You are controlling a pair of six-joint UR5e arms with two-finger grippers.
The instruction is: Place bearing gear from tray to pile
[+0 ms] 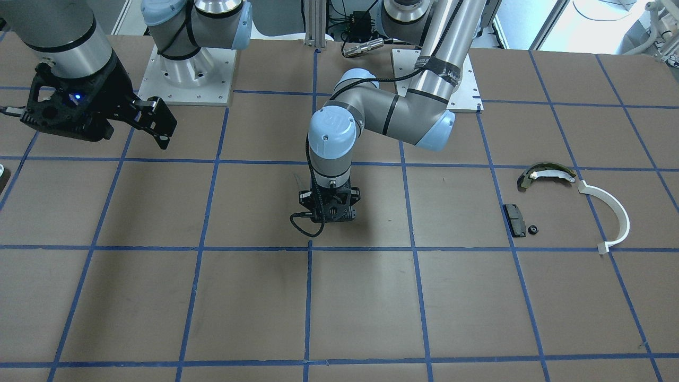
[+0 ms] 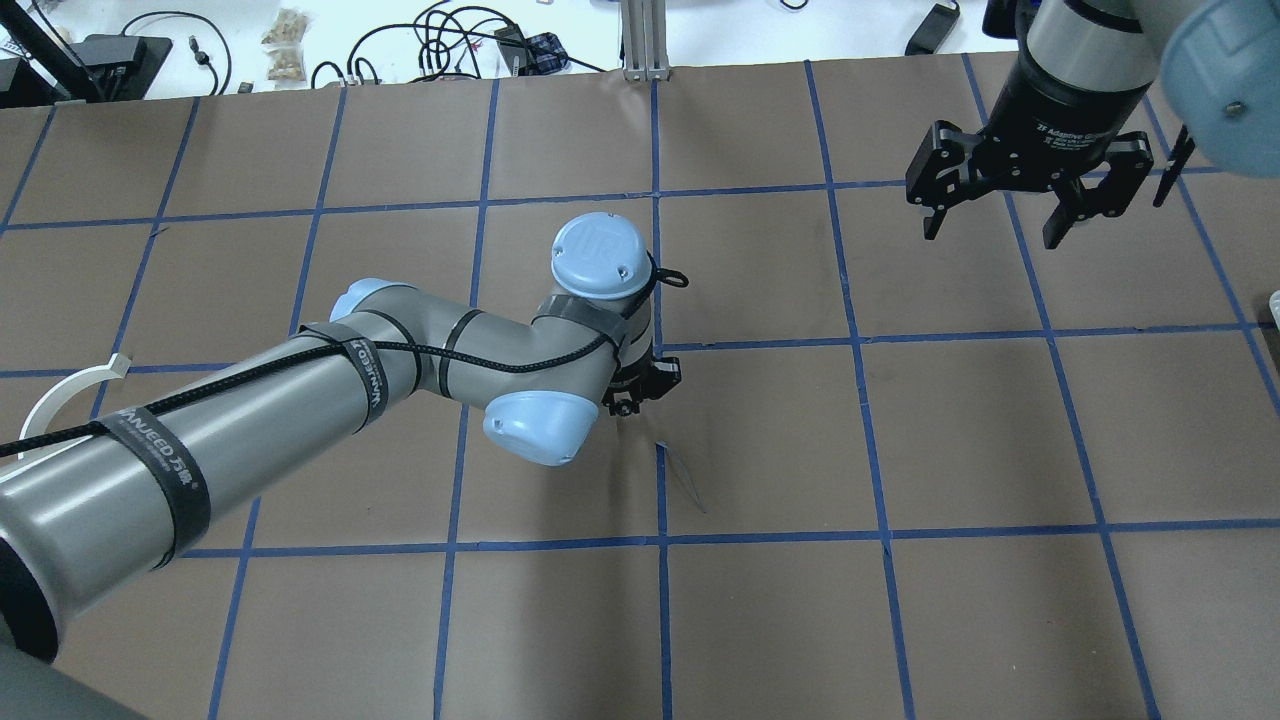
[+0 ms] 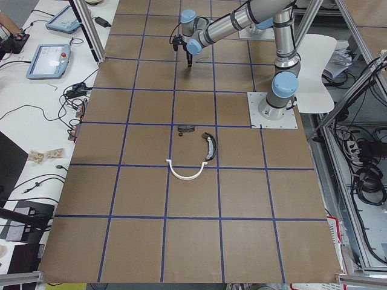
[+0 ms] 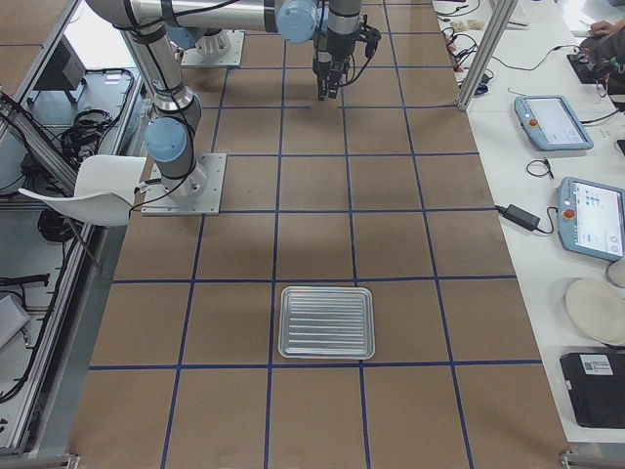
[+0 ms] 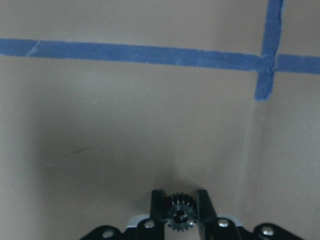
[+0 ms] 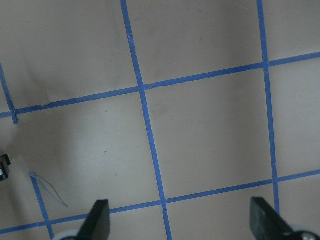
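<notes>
My left gripper [image 5: 179, 204] is shut on a small toothed bearing gear [image 5: 179, 217] and holds it just above the brown table. It hangs over the table's middle in the front view [image 1: 329, 213] and the overhead view [image 2: 640, 385]. The pile lies apart, toward my left: an olive-and-white brake shoe [image 1: 546, 174], a thin white half-ring [image 1: 612, 215], a black pad [image 1: 514, 219] and a tiny black part [image 1: 533, 229]. My right gripper [image 2: 1000, 225] is open and empty, raised over the far right of the table. The ribbed metal tray [image 4: 326, 322] shows in the exterior right view.
Blue tape lines divide the brown table into squares [image 1: 310, 249]. The arm base plates [image 1: 188, 74] stand at the robot's edge. A loose curl of blue tape [image 2: 680, 480] lies near the left gripper. Cables and tablets lie on the side benches [image 4: 586, 215].
</notes>
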